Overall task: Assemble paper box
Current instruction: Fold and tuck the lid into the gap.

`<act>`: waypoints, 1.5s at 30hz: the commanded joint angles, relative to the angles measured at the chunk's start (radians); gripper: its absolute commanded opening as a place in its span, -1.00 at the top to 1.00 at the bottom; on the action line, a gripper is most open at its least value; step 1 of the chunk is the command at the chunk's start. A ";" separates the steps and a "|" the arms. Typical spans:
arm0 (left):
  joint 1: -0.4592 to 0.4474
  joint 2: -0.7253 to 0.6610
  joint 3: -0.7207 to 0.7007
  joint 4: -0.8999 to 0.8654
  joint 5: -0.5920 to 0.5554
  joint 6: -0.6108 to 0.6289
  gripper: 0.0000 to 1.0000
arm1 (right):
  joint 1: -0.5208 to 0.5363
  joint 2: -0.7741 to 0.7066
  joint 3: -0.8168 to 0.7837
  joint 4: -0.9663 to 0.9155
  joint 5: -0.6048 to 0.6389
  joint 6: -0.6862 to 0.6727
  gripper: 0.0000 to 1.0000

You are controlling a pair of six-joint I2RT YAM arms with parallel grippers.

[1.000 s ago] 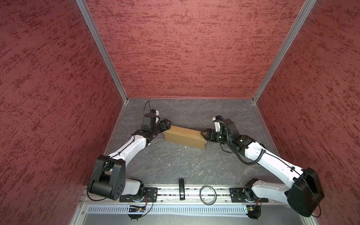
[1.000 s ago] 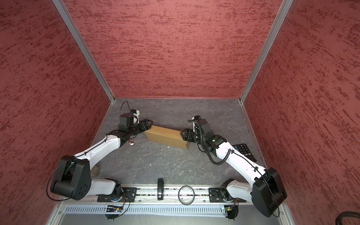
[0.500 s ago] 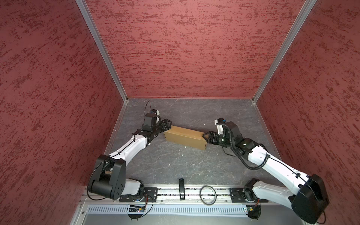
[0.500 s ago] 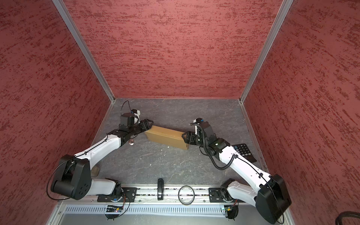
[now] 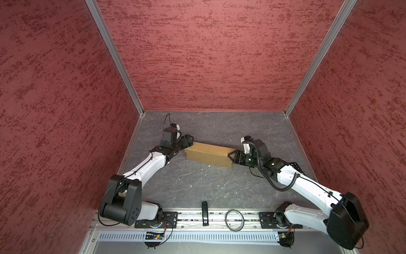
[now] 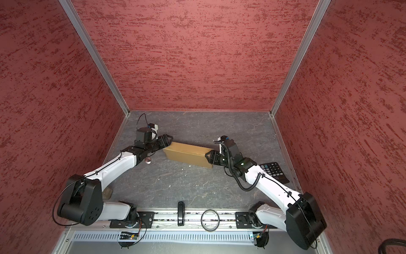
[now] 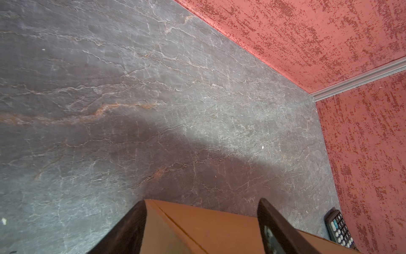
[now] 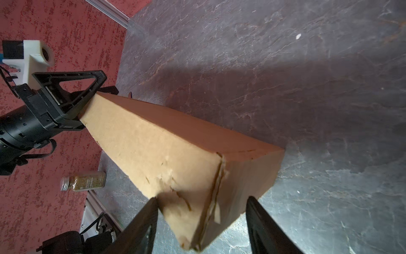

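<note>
Paper box (image 5: 208, 154) ends probably being squared: press inward evenly from both sides, keeping it flat on table (image 5: 197, 189), easy on scuffed corner; lying closed mid-table, lengthwise between grippers; left gripper (image 5: 189, 140) astride one end, jaws apart; right gripper (image 5: 231, 156) astride opposite end, jaws apart, one finger (image 8: 149, 215) touching cardboard, not yet clamped.

Three red, mottled walls (image 5: 197, 55) meet at aluminium corner strips (image 5: 115, 57) around a dark grey, veined stone-look floor (image 5: 197, 182); a pale patch of light (image 7: 230, 140) lies on it
</note>
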 commanded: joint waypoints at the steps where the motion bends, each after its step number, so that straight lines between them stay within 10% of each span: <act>1: -0.014 0.019 -0.001 -0.165 -0.003 0.047 -0.60 | -0.011 0.008 -0.013 0.023 0.043 0.028 -0.22; 30: 0.102 -0.181 0.121 -0.351 0.183 0.104 -0.84 | -0.011 0.044 0.030 0.040 0.046 0.037 -0.10; 45: 0.087 -0.226 -0.036 -0.308 0.272 0.079 -0.51 | -0.011 0.044 0.032 0.033 0.053 0.033 -0.10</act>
